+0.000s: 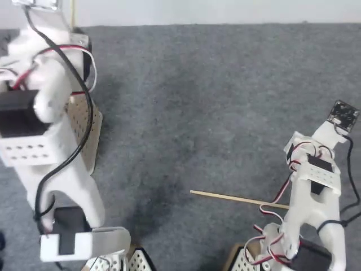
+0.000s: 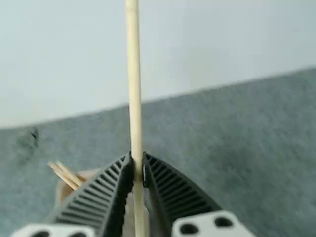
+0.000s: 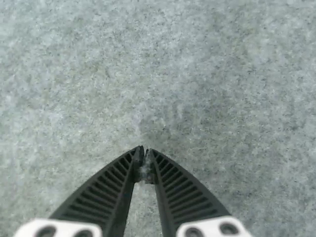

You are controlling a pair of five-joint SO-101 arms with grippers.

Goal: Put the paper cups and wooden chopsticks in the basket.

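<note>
Closest to my left wrist lens is a wooden chopstick (image 2: pixel 132 74), clenched in the left gripper (image 2: pixel 137 159) and running straight out toward the far wall (image 2: pixel 222 39), 12 o'clock in my high view. Below it, more chopsticks (image 2: pixel 63 174) lie in the basket (image 1: pixel 96 134) at 9 o'clock. I judge the pinch narrow and the stick long, so on release it may pivot, clip the rim and bounce out. A second chopstick (image 1: pixel 237 198) lies loose on the mat (image 1: pixel 197 101) at 5 o'clock; my right gripper (image 3: pixel 144 150), shut on nothing, could knock it away
</note>
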